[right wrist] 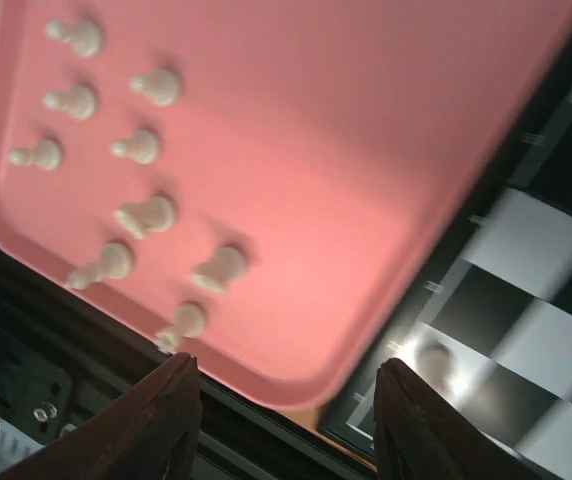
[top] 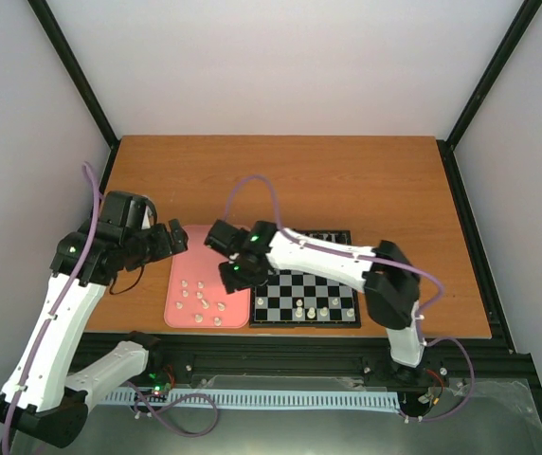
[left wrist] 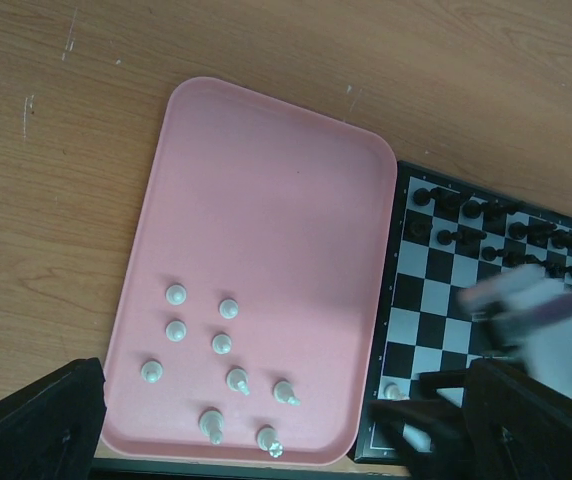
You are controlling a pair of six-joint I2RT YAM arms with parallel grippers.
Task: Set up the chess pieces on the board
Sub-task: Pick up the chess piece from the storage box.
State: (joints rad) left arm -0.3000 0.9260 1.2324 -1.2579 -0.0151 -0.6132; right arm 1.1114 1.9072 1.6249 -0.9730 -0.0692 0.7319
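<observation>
Pink rounded-corner tray (left wrist: 266,200) on brown wooden table (top: 347,180), toward near edge; pale walls (top: 280,66) around.

The white-and-black left arm (top: 58,322) rises from its base at the near edge and folds at the elbow, and its black wrist points rightward. Its black two-finger left gripper (left wrist: 284,400) has dark fingers (left wrist: 36,425) spread wide, holding nothing. The white right arm (top: 318,254) stretches leftward from a raised elbow. Its dark right gripper (right wrist: 286,368) tilts downward with its fingers (right wrist: 161,425) parted and empty
</observation>
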